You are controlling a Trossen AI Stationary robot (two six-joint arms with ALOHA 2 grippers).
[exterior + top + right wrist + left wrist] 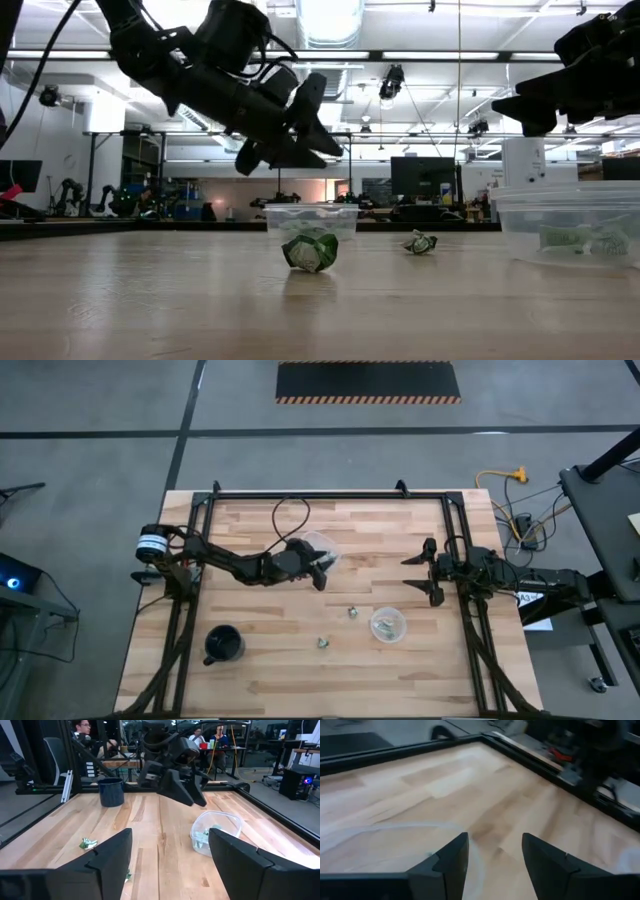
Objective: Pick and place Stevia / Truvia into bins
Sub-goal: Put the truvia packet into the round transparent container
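The left gripper (322, 568), fingers apart and empty, hovers over one clear cup (318, 546). Two crumpled packets (353, 612) lie well apart from it on the table (260, 660)

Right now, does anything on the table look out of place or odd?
Two crumpled green packets lie loose on the table, outside both clear cups. The left pincer hangs open beside the far cup.

Bare wood lies open between the two clear cups (320, 546) (388, 625), with two crumpled packets (353, 612) (323, 643) off to one side.

cups: 2 clear (320, 547) (388, 625) | loose packets: 2 (353, 612) (323, 643) | black mug: 1 (224, 644)
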